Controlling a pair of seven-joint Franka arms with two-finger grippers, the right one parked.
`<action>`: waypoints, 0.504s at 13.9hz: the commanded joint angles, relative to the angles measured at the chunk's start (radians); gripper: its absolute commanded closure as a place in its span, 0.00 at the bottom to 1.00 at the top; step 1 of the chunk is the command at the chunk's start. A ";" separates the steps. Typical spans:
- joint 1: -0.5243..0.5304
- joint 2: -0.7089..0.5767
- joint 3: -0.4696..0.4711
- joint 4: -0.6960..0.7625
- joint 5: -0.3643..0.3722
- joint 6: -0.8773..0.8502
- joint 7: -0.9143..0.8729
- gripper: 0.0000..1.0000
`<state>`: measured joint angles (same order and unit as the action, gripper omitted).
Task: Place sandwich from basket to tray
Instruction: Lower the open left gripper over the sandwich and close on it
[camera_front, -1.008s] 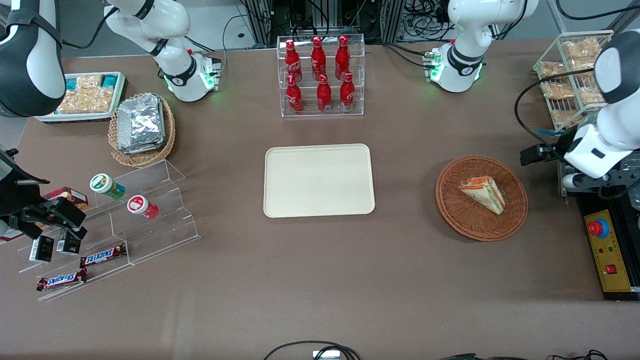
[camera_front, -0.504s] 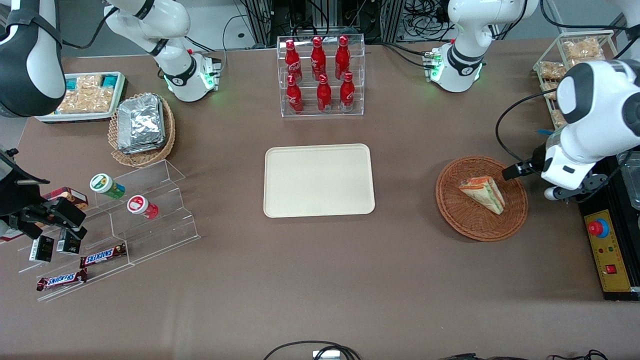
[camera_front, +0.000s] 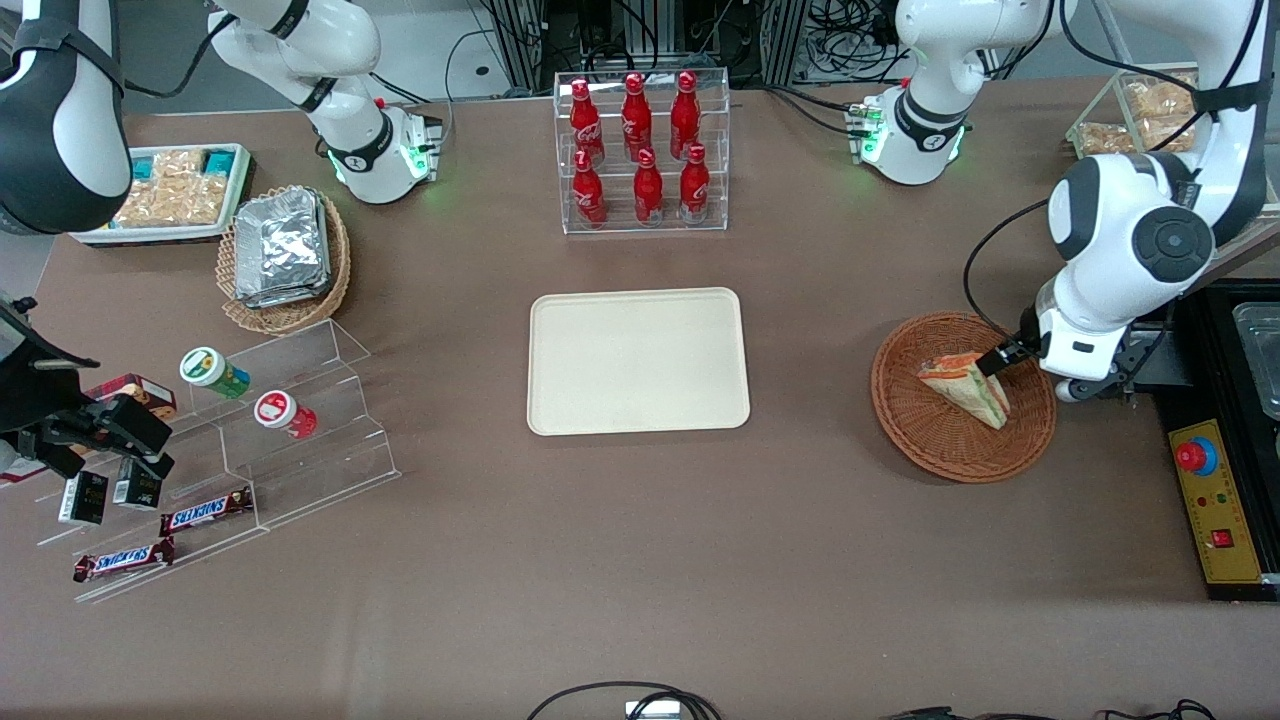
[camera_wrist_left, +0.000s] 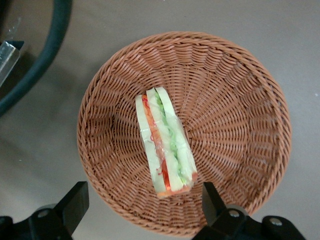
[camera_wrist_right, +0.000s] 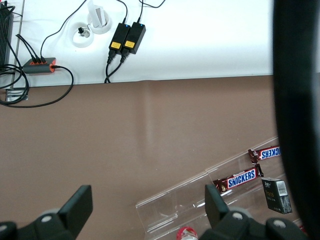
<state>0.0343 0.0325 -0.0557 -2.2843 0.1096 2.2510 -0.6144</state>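
Nearest to you, low in the front frame toward the parked arm's end, two brown-wrapped Snickers bars (camera_front: 205, 513) lie on a clear acrylic stepped stand (camera_front: 320, 440). They play no part here. The brown bench (camera_front: 640, 560) carries everything else.

Farther in, at mid-height of the frame toward the working arm's end, sits the round reddish-brown wicker basket (camera_front: 940, 450). The triangular wrapped sandwich (camera_front: 965, 388), pale bread with green and orange-red filling, lies inside it, not yet lifted.

That is where the change is. A second ago the left arm was out by the bench edge, clear of the basket. Half a second ago it had reached the rim. Now its jaws hang over the basket, right above the sandwich.

In the wrist view you can see the jaws released. The two black fingers (camera_wrist_left: 76, 200) stand wide apart with nothing between them. The sandwich (camera_wrist_left: 165, 145) lines up in the gap, lying lengthwise on the weave of the basket (camera_wrist_left: 240, 100).

So the approach looks done, and you are at the start of the pick. The next move likely calls for a straight descent and a close across the bread faces. Watch that the soft wedge does not squash or slip in its clear wrap.

At the frame's centre, well apart from the basket, the flat cream-beige rectangular tray (camera_front: 638, 362) waits with nothing on it. Farthest off, at the upper middle, red bottles (camera_front: 640, 150) stand in a clear case.
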 joint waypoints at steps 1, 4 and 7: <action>-0.016 0.035 -0.003 -0.044 0.033 0.103 -0.108 0.00; -0.025 0.095 -0.003 -0.057 0.041 0.194 -0.211 0.00; -0.042 0.112 0.001 -0.079 0.045 0.225 -0.237 0.00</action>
<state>0.0052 0.1461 -0.0608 -2.3428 0.1341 2.4474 -0.8107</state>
